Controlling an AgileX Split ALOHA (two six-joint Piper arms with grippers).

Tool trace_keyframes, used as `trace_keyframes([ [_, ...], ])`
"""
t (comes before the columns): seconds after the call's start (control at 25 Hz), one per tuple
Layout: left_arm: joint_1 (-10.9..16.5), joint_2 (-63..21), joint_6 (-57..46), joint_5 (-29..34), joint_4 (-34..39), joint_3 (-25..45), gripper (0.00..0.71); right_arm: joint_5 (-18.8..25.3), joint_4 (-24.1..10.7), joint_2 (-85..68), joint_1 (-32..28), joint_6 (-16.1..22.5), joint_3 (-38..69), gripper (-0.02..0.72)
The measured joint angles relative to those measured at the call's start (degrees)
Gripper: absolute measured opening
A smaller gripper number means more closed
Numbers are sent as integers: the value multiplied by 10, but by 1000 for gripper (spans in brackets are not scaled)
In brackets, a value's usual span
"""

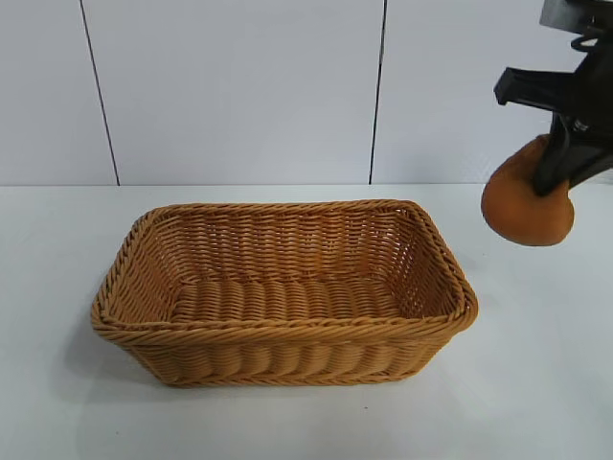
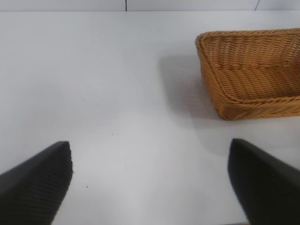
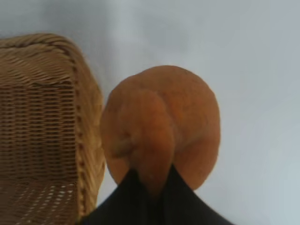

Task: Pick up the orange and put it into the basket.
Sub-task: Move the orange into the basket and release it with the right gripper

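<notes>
The tan woven basket [image 1: 287,297] sits in the middle of the white table, with nothing inside it. My right gripper [image 1: 565,172] is shut on the orange [image 1: 525,206] and holds it in the air to the right of the basket, above the table. In the right wrist view the orange [image 3: 161,126] is pinched between the dark fingers, with the basket's end wall [image 3: 47,126] beside it. My left gripper [image 2: 150,183] is open and holds nothing, high over bare table, with the basket [image 2: 253,75] farther off.
A white tiled wall [image 1: 239,86] stands behind the table. Bare white tabletop [image 1: 536,383] surrounds the basket on all sides.
</notes>
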Motion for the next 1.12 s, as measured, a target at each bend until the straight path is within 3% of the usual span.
trace_keyframes([
  [0.24,0,0,0,0,0,0,643,-30,31,46,84,12,-35,-19],
  [0.44,0,0,0,0,0,0,643,-82,55,125,138,12,-60,-19],
  [0.64,0,0,0,0,0,0,643,-156,67,209,152,15,-65,-19],
  [0.88,0,0,0,0,0,0,643,-159,68,273,152,15,-65,-15],
  [0.96,0,0,0,0,0,0,643,-158,69,274,152,15,-65,33],
  [1.0,0,0,0,0,0,0,643,-157,69,273,152,15,-66,97],
  [1.12,0,0,0,0,0,0,643,-140,66,264,152,15,-66,407],
])
